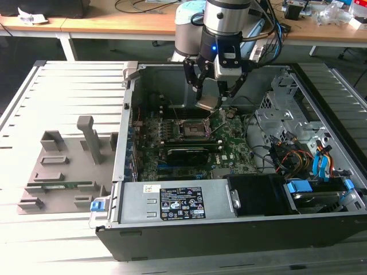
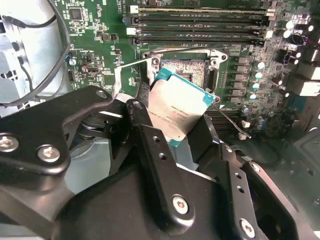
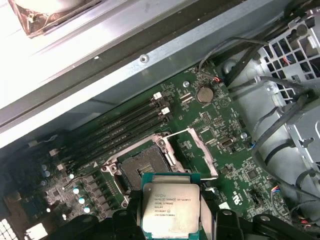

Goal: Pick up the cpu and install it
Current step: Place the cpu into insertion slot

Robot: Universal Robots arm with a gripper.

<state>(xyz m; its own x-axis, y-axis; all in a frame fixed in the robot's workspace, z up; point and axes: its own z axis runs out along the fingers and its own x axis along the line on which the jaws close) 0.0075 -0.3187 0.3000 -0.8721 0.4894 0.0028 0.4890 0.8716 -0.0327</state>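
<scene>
- Cpu clamped by two opposite edges in the pincer, pale metal lid facing up, green rim showing round it in both wrist views.
- Held in the air above the socket — clear of it, not seated; a little tilted in the exterior view.
- Pincer closed on the chip, black fingers pressed against its sides, arm reaching down into the open computer case over the socket.
- Socket bare, contact field exposed, metal load frame swung up and open beside it.
- Dark memory slots lying parallel just beside the socket, on the green motherboard.
- Round coin battery farther from the socket, past the open frame.
- Black expansion card near the socket, between it and the grey power supply box.
- Grey moulded fixture well apart from the socket — outside the case, on the slatted tabletop.
</scene>
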